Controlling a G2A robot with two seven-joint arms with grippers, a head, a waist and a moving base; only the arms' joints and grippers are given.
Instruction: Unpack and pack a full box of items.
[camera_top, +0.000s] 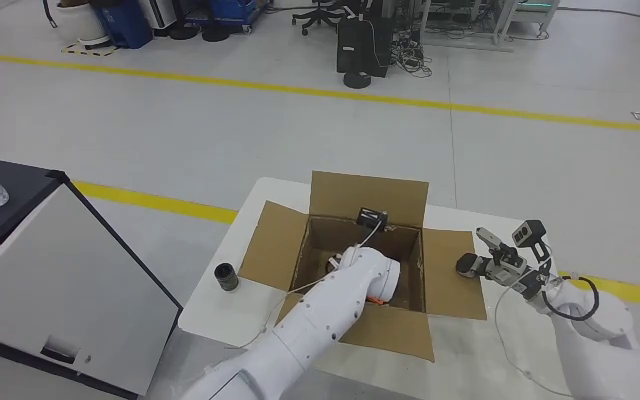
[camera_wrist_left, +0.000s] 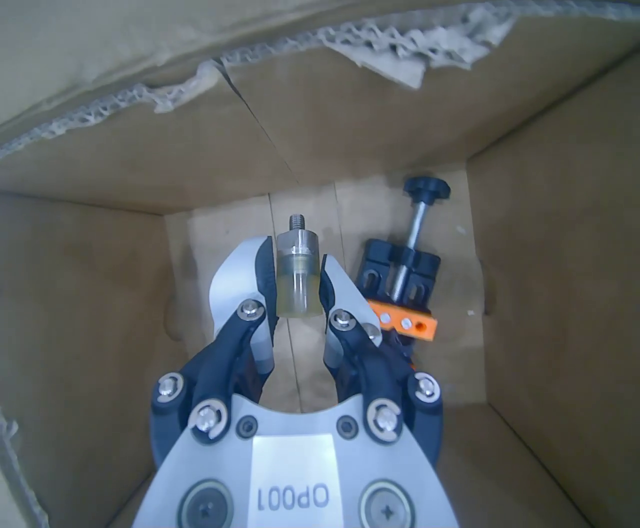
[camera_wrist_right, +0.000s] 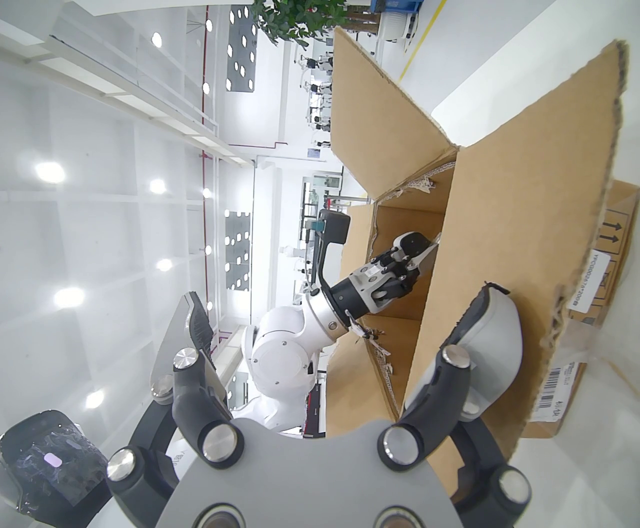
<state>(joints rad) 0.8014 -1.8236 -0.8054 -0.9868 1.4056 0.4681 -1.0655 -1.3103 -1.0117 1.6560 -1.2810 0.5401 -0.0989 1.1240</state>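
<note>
While a cylinder is clasped by the left gripper inside the box, a clamp is seen just beside it. At the box's three o'clock, the right gripper is spread open.

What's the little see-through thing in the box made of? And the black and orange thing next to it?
The little cylinder looks like clear yellowish plastic or resin, since you can see into it. Its shiny grey cap with a threaded tip looks like metal. The clamp seems to be matte black and orange plastic, and its screw is probably metal because it shines.
</note>
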